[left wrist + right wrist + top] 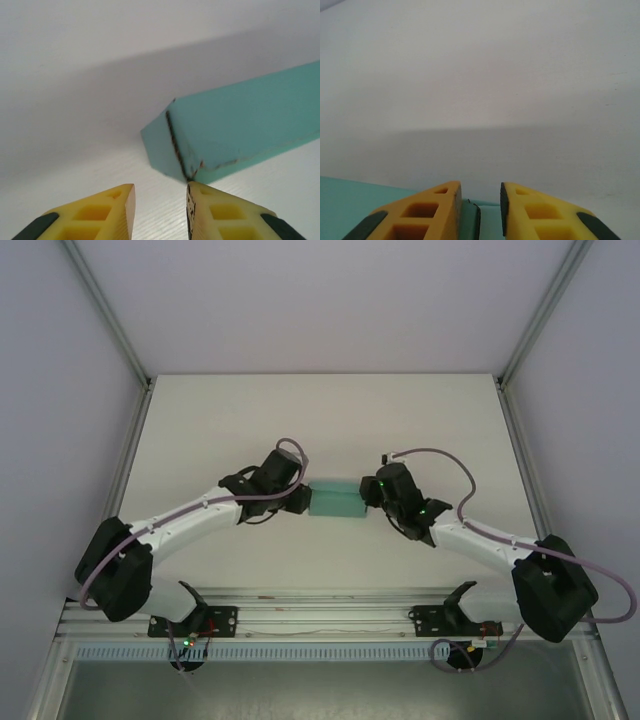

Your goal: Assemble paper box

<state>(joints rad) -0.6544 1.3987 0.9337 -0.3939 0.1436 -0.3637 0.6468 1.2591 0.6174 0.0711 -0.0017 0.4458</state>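
1. The left gripper [160, 194] is released. Its yellow fingers [112, 210] stand partly apart with nothing between them, and one fingertip sits right at the near corner of the paper box [240, 130].
2. The right gripper [480, 194] is at the box's opposite end with its jaws narrowly parted. The box's teal card shows low in the gap, against one finger, and I cannot tell whether it is pinched.
3. The box lies on the white table [320, 420], directly between the two grippers.
4. Count: one box, two grippers, two fingers on each.
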